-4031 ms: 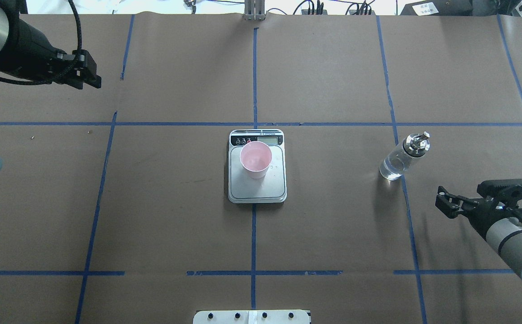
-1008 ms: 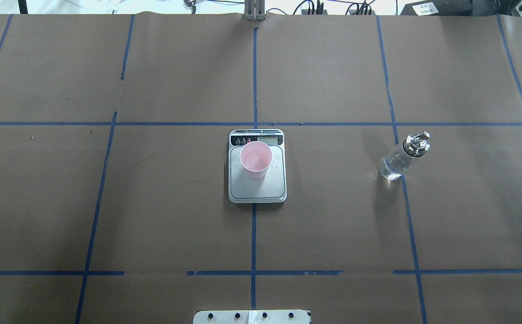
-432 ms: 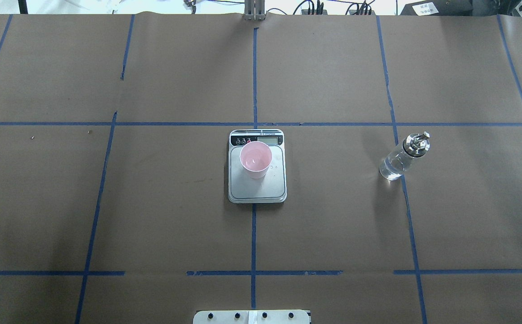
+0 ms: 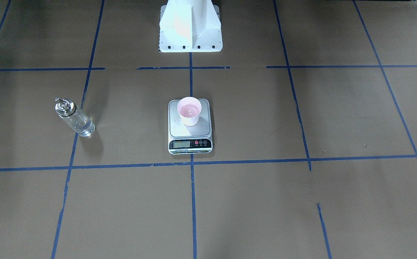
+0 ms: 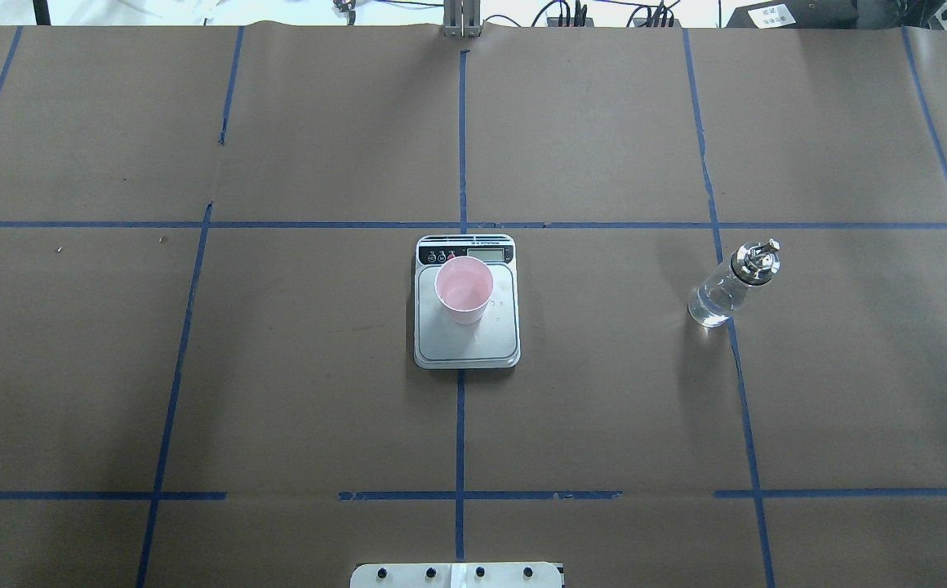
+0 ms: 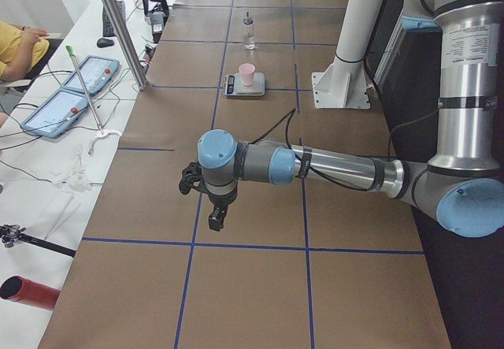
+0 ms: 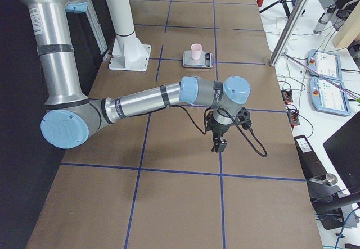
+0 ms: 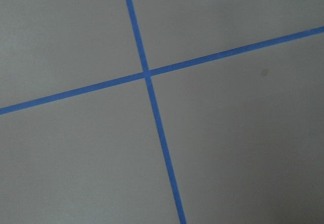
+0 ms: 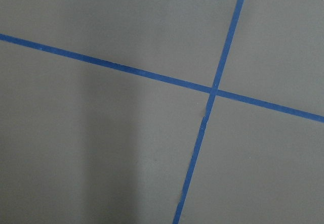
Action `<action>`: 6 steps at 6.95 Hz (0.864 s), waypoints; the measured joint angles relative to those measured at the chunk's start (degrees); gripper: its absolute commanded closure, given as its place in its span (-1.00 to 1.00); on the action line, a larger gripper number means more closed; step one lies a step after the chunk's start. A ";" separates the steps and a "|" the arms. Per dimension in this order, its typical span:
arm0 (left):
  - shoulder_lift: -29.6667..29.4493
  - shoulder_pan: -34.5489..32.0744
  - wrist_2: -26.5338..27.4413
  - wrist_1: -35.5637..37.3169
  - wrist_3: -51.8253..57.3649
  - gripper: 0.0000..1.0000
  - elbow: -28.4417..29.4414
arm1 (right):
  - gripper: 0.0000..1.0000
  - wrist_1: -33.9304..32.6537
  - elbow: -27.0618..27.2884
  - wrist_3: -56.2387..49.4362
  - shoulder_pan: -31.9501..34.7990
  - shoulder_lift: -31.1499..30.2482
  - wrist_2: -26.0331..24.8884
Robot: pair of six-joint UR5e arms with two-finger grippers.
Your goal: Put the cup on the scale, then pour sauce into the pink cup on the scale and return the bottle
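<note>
You'll see both arms have left the overhead view since four seconds ago. The cup [image 5: 464, 287] on the scale [image 5: 467, 347] at frame centre has not shifted, nor has the bottle [image 5: 722, 292], upright at centre right. With the bottle standing on the paper well apart from the scale, I judge the task done or nearly so. Clear sauce [image 5: 709, 309] shows in the bottle; the cup may hold a little, though the glint inside is too faint to be sure.

The left gripper [image 6: 213, 217] and right gripper [image 7: 218, 143] show only in the side views, over bare paper. You cannot tell whether their jaws are apart or together. Between scale and bottle lie only brown paper and blue tape lines [image 5: 460, 131].
</note>
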 measured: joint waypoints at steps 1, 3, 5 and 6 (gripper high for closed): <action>-0.47 0.00 -0.04 0.71 0.03 -1.00 0.03 | -1.00 3.03 -1.42 0.02 -0.26 -0.86 0.07; -0.90 0.00 -0.35 1.07 -0.01 -1.00 0.59 | -1.00 11.27 -6.63 0.01 -0.45 -1.72 0.25; -1.01 -0.06 -0.51 0.86 -0.05 -1.00 0.34 | -1.00 16.03 -9.49 0.69 -0.49 -1.46 0.44; -0.92 -0.06 -0.45 0.66 -0.05 -1.00 0.48 | -1.00 16.62 -9.77 0.97 -0.49 -1.38 0.56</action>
